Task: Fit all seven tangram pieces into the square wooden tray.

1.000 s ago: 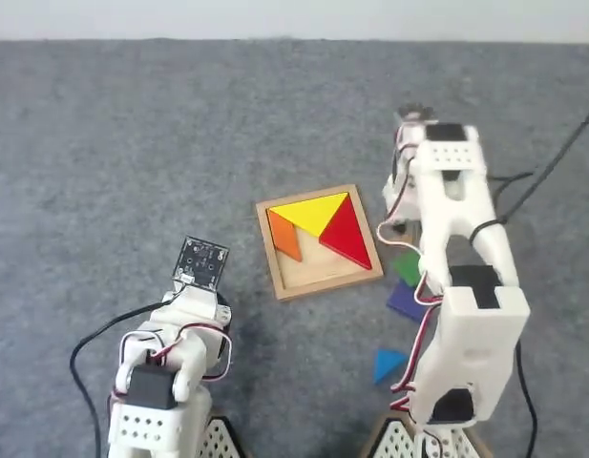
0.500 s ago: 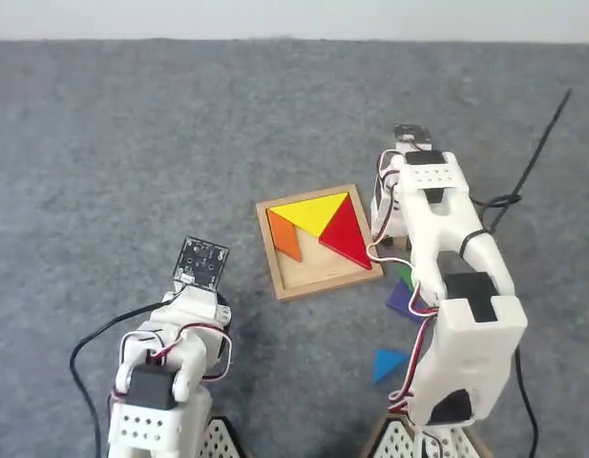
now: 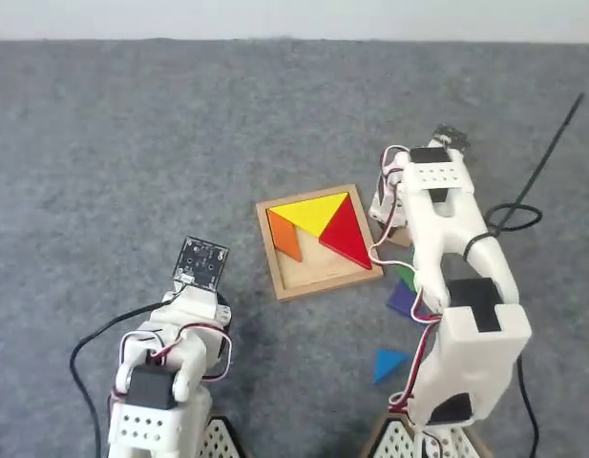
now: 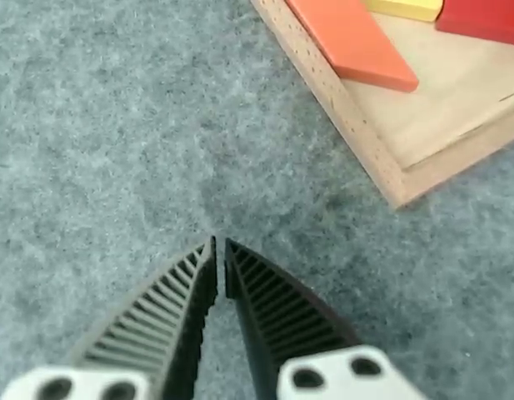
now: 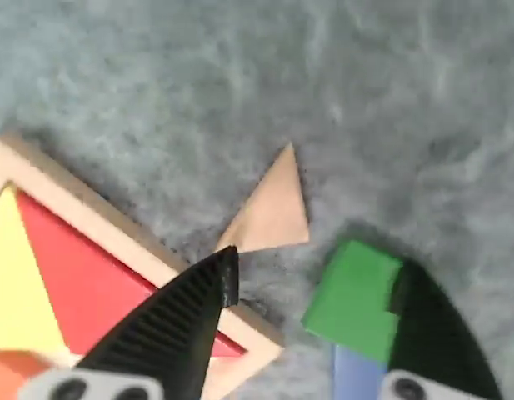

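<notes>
The left arm point(image 3: 165, 367) sits folded up close over its base at the near left, wrist tipped downward. The left hand point(image 4: 220, 250) has its two ribbed fingers point(image 4: 177, 312) pressed almost tip to tip. The right arm point(image 3: 447, 239) is stretched out from its near-right base toward the far side, wrist bent down, and the right hand point(image 5: 315, 275) is spread wide.

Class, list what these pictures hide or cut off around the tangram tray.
High view: the right arm covers much of the green piece and the purple piece.
Left wrist view: the frame edge cuts off the tray.
Right wrist view: a finger overlaps the green piece's corner.
</notes>
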